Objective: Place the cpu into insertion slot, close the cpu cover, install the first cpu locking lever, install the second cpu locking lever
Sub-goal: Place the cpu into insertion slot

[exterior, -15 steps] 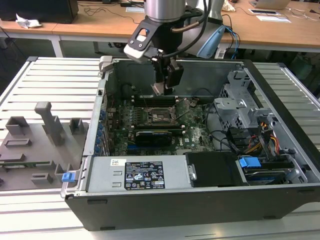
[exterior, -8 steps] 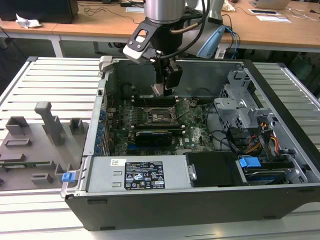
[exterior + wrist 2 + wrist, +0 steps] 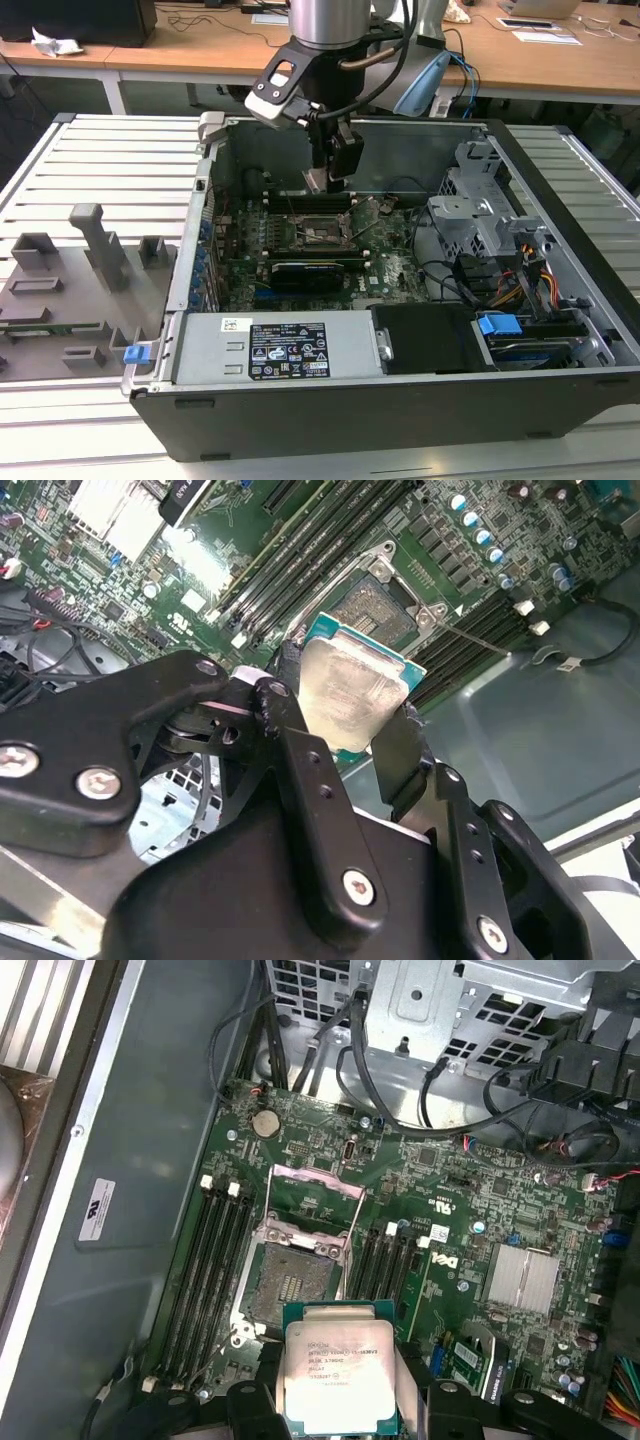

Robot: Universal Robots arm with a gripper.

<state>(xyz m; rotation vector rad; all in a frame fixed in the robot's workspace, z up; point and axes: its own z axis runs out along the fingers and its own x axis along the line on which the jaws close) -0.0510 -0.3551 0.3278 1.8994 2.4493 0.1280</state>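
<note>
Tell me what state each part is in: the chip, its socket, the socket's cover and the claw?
cpu: gripped, held above the motherboard, not seated.
gripper: shut on the cpu.
insertion slot: empty, uncovered.
cpu cover: swung up, open.

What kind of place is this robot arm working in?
Likely a robotics lab or workshop: an open computer case sits on a slatted metal table, wooden desks stand behind, and the pincer holds the cpu over the motherboard.

Open computer case [image 3: 350,415] on slatted table [image 3: 110,160]; grey fixture blocks [image 3: 100,250] at exterior view's left; desks [image 3: 180,55] behind
</note>
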